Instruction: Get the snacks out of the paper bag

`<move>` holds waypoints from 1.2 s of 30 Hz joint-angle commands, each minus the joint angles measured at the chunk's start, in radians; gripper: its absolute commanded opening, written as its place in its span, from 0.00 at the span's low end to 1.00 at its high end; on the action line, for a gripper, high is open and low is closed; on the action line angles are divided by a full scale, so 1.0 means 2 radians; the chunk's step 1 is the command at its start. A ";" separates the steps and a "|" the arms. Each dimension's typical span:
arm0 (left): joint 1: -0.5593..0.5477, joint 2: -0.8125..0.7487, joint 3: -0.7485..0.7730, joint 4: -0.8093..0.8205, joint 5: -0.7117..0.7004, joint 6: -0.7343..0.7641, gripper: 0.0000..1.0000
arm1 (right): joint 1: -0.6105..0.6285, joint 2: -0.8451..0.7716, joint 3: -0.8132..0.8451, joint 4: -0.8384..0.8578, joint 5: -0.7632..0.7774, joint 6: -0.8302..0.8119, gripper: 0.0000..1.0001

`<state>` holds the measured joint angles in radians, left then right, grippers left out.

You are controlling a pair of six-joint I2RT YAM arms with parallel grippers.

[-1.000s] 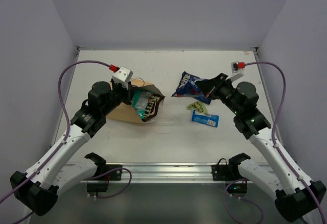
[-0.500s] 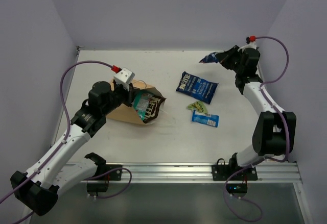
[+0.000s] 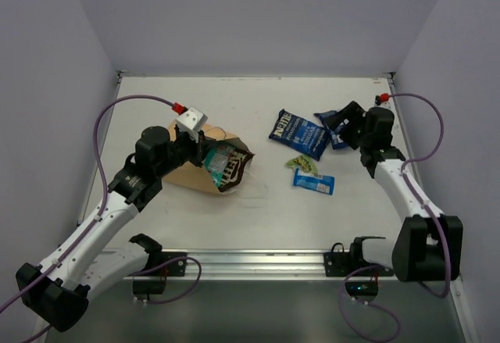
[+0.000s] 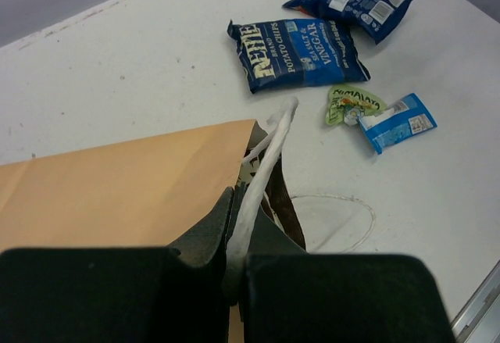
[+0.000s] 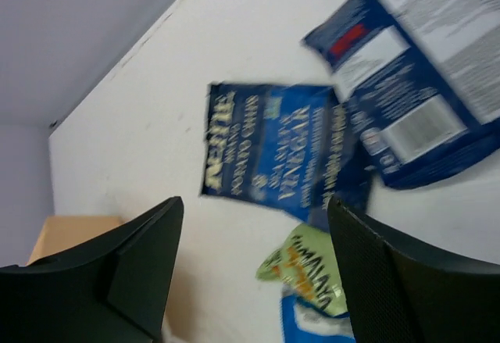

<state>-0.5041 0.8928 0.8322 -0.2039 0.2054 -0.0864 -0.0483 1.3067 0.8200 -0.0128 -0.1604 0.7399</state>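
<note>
snacks lying out on the table (image 3: 258, 210) now number four, one more than a second ago: a dark blue packet (image 3: 332, 124) has joined the blue chip bag (image 3: 300, 133), the green packet (image 3: 299, 163) and the blue bar (image 3: 314, 180). half a second ago the right gripper (image 5: 254, 206) held that dark blue packet up near the far right corner. now the packet lies flat just beside the blue chip bag, perhaps touching its right edge. the right gripper hangs above the two with its fingers spread wide and nothing between them, so the drop looks finished. the left gripper (image 4: 234, 230) has barely shifted: it stays pressed together on the paper bag (image 3: 186, 173), pinching the rim along with the white string handle (image 4: 267, 151), and it keeps the mouth turned toward the middle of the table. the paper bag lies on its side at the left, well apart from the dropped snacks. at its mouth a brown chip bag (image 3: 233, 169) and a teal packet (image 3: 217, 155) show, partly out but not free, so the task looks past halfway yet not done. the right arm, now empty, seems free to swing back across to the mouth and take one of those two. whether anything more sits deeper inside the bag cannot be told from these views.
</note>
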 commanded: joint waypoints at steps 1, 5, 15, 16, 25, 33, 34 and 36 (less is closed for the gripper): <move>0.002 -0.010 0.012 0.026 0.006 -0.007 0.00 | 0.074 -0.062 -0.018 -0.010 -0.003 0.001 0.78; 0.002 -0.008 0.019 0.026 0.004 -0.013 0.00 | 0.186 -0.090 -0.051 0.012 -0.010 0.052 0.78; 0.002 -0.005 0.026 0.034 0.000 -0.039 0.00 | 0.428 0.028 -0.028 0.172 0.001 0.112 0.71; 0.002 -0.005 0.026 0.035 -0.001 -0.042 0.00 | 0.434 0.041 -0.020 0.186 0.012 0.115 0.71; 0.003 0.001 0.029 0.042 0.003 -0.070 0.00 | 0.461 0.189 0.067 0.237 0.013 0.128 0.71; 0.003 0.007 0.043 0.049 0.005 -0.078 0.00 | 0.463 0.245 0.082 0.219 0.028 0.152 0.71; 0.002 0.007 0.044 0.049 0.003 -0.078 0.00 | 0.464 0.238 0.078 0.214 0.034 0.152 0.71; 0.003 0.007 0.044 0.051 0.002 -0.078 0.00 | 0.464 0.228 0.060 0.208 0.054 0.152 0.71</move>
<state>-0.5014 0.9192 0.8551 -0.1989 0.1940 -0.2173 0.8719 1.7912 0.9680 0.4122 -0.1322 1.0199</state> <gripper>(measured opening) 0.023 0.709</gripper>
